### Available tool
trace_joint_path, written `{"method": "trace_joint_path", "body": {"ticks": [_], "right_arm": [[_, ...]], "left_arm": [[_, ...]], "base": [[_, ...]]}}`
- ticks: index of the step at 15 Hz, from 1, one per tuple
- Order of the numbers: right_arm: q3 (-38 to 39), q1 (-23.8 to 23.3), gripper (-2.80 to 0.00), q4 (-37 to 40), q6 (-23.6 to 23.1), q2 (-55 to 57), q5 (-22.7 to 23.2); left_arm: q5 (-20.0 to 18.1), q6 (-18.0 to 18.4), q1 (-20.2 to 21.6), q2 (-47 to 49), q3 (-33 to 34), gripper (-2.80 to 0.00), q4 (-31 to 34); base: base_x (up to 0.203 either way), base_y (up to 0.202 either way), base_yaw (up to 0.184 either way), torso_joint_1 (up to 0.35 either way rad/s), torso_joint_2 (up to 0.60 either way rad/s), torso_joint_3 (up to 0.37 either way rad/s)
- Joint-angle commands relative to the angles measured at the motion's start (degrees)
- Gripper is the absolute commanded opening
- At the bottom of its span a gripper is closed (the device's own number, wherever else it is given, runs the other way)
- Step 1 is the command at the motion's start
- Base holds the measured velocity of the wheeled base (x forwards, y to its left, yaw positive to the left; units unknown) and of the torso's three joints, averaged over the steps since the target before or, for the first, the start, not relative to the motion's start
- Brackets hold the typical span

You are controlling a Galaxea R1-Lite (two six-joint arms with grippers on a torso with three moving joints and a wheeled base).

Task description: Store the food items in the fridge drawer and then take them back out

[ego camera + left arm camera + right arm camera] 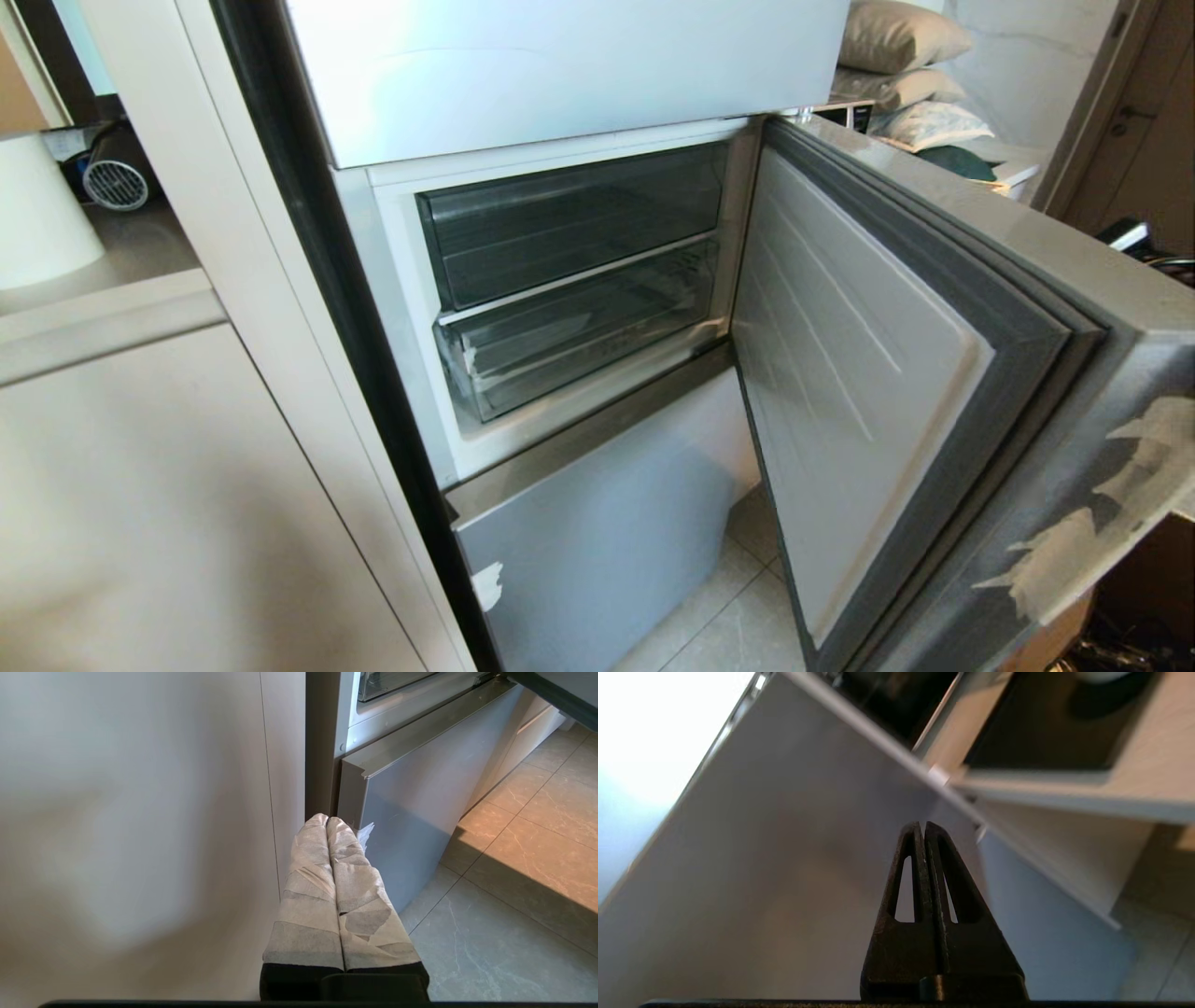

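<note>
Jaws come first: the right gripper (pixel 923 828) has its black fingers pressed together with nothing between them, and it hangs before a plain grey panel, apparently the outer face of the fridge door (pixel 943 373). The left gripper (pixel 327 822) is likewise closed and empty, its tape-wrapped fingers (pixel 308 882) touching along their whole length; it sits low beside the white cabinet side (pixel 140 812), near the lower freezer front (pixel 411 812) and above the tiled floor (pixel 514 882). Neither arm shows in the head view.

Outward from there, the door stands swung open to the right, baring two clear drawers stacked in the compartment. The lower one, with white tape at its front left corner, is the fridge drawer (pixel 579 341). It sits pushed in, flush with the frame. Through its clear front I see only ribs and reflections, no red-orange shapes, though glare hides part of the floor.

No food items appear in any view, so where they lie I cannot tell.

By my reading, the door is opened and little else is settled: with the drawer shut, apparently bare, and both jaws empty, this is either the very start or the very end, and the pictures do not decide which.
</note>
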Motion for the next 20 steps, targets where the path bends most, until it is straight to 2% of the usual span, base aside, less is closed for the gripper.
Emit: {"method": "trace_joint_path", "body": {"ticks": [1,8,10,15,20], "right_arm": [[0.3,7.5,-2.8,-0.2,0.0,0.1,-0.8],[-2.9,33.6,-2.8,-0.2,-5.5,5.5,-12.9],[-8.1,37.7,-2.8,-0.2,-7.4,10.8,-14.7],[-27.7,40.1,-2.8,-0.3,-9.3,26.6,-15.5],[-22.6,39.2,-2.8,-0.4,-9.9,19.5,-14.0]], "left_arm": [[0.1,0.0,0.0,0.1,0.0,-2.8,0.0],[0.0,0.0,0.0,0.1,0.0,-2.8,0.0],[0.0,0.0,0.0,0.1,0.0,-2.8,0.0],[0.0,0.0,0.0,0.1,0.0,-2.8,0.0],[0.0,0.0,0.0,0.1,0.0,-2.8,0.0]], "base": [[0.0,0.0,0.0,0.0,0.0,0.0],[0.0,0.0,0.0,0.0,0.0,0.0],[0.0,0.0,0.0,0.0,0.0,0.0],[0.0,0.0,0.0,0.0,0.0,0.0],[0.0,0.0,0.0,0.0,0.0,0.0]]}}
